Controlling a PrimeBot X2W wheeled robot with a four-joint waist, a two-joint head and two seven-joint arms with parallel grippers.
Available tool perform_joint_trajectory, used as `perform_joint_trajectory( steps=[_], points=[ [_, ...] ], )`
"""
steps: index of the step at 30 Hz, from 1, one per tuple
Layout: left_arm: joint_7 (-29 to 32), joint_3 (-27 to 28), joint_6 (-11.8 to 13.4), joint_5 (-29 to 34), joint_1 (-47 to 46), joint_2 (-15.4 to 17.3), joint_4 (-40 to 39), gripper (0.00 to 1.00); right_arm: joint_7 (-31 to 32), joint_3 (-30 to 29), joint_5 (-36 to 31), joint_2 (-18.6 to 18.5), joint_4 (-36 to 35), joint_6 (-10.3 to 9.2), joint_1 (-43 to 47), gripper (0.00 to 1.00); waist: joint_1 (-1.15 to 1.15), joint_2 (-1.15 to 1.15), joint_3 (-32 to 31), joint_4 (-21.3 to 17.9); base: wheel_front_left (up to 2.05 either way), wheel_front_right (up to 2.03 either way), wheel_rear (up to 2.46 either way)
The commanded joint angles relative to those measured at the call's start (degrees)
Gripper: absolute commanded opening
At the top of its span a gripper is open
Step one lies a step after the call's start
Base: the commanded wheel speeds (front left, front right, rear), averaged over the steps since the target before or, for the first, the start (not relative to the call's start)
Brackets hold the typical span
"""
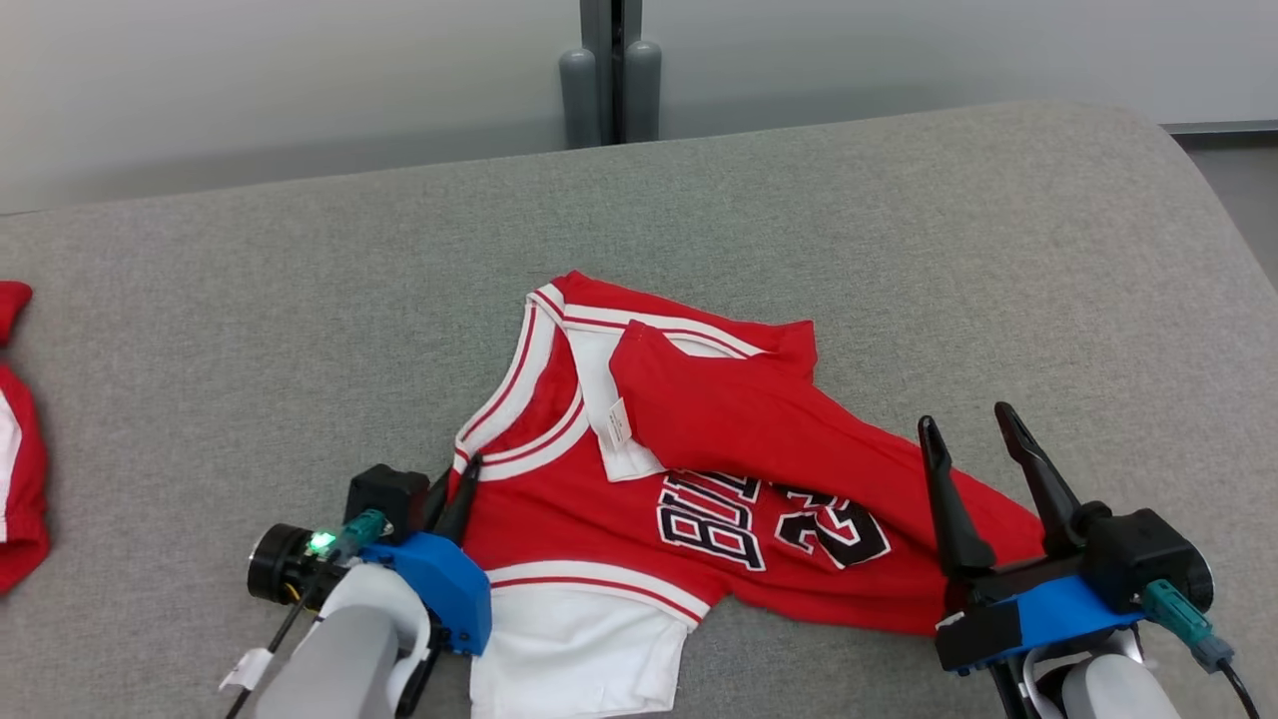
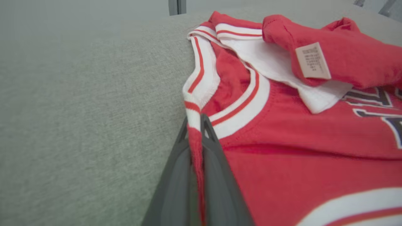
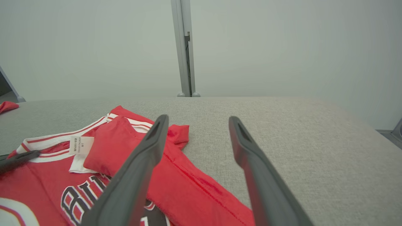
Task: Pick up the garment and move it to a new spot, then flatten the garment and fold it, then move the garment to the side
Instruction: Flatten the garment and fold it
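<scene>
Left gripper (image 1: 457, 475) is pinched down on the red jersey (image 1: 619, 519). In the left wrist view its fingers (image 2: 176, 175) are pressed together with a ridge of red cloth squeezed between them, just below the striped armhole trim (image 2: 201, 72). My right gripper (image 1: 966, 417) is wide open and holds nothing.

The jersey lies rumpled on the grey padded surface (image 1: 300, 300), spread mostly across my front between the two arms. A folded-over red flap (image 1: 759, 419) runs diagonally from the collar towards the right gripper.

What matters next, I judge, is that right-hand edge. In the right wrist view the right gripper (image 3: 198, 118) has one finger (image 3: 132, 175) over the flap and the other over bare cushion, so the cloth's edge sits below the gap and slightly left. The right arm is clearly the nearer one to it.

How high the gripper hangs above the cloth I cannot tell from the head view. The left wrist view shows the care label (image 2: 312, 61), but its print is too blurred to read. The head view and the right wrist view both take in a second red garment (image 1: 20, 479) well apart at far left.
</scene>
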Motion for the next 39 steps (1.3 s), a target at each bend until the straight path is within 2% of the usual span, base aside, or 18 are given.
perform_joint_trajectory(
  steps=[1, 14, 17, 18, 19, 24, 27, 33, 39],
  points=[
    [0.06, 1.34, 0.04, -0.31, -0.73, 1.10, -1.02, 0.00, -0.04, -0.35, 0.48, -0.03, -0.21, 0.01, 0.37, 1.00, 0.00, -0.01, -0.08, 0.43, 0.00, 0.00, 0.00],
    [0.04, 14.62, 3.54, 1.35, 9.99, 5.68, -13.79, 0.00, -0.04, -2.84, 1.75, -0.03, 1.15, 0.01, 1.77, 1.00, 0.00, -0.01, -2.32, 4.32, 0.00, 0.00, 0.00],
    [0.04, 16.27, 2.95, 2.09, 11.56, 5.28, -14.79, 0.00, -0.04, -2.96, 1.86, -0.03, 1.41, 0.01, 1.78, 1.00, 0.00, -0.01, -2.55, 4.81, 0.00, 0.00, 0.00],
    [0.04, 16.16, 2.63, 2.31, 11.90, 4.79, -14.55, 0.41, -0.04, -2.84, 1.93, -0.03, 1.55, 0.01, 1.75, 1.00, 0.00, -0.01, -2.62, 4.89, 0.00, 0.00, 0.00],
    [0.04, 16.25, 2.46, 2.77, 11.84, 4.57, -14.81, 1.00, -0.04, -2.74, 1.93, -0.03, 1.67, 0.01, 1.70, 1.00, 0.00, -0.01, -2.70, 4.95, 0.00, 0.00, 0.00],
    [0.04, 18.62, 2.75, 5.32, 13.03, 2.86, -19.74, 1.00, -0.04, -2.69, 2.34, -0.03, 2.11, 0.01, 2.01, 1.00, 0.00, -0.01, -3.55, 5.08, 0.00, 0.00, 0.00],
    [0.04, 21.27, 3.48, 7.58, 15.12, 1.70, -26.76, 1.00, -0.04, -3.12, 2.25, -0.03, 2.14, 0.01, 2.47, 1.00, 0.00, -0.01, -4.50, 5.06, 0.00, 0.00, 0.00],
    [0.05, 26.27, 3.12, 11.35, 20.97, -1.19, -38.74, 1.00, -0.04, -3.91, 1.90, -0.03, 1.24, 0.01, 4.30, 1.00, 0.00, -0.01, -6.98, 5.79, 0.00, 0.00, 0.00],
    [0.05, 28.90, 2.75, 13.90, 27.13, -3.08, -44.77, 1.00, -0.04, -3.07, 1.87, -0.03, 0.28, 0.01, 6.29, 1.00, 0.00, -0.01, -9.66, 6.50, 0.00, 0.00, 0.00]
  ],
)
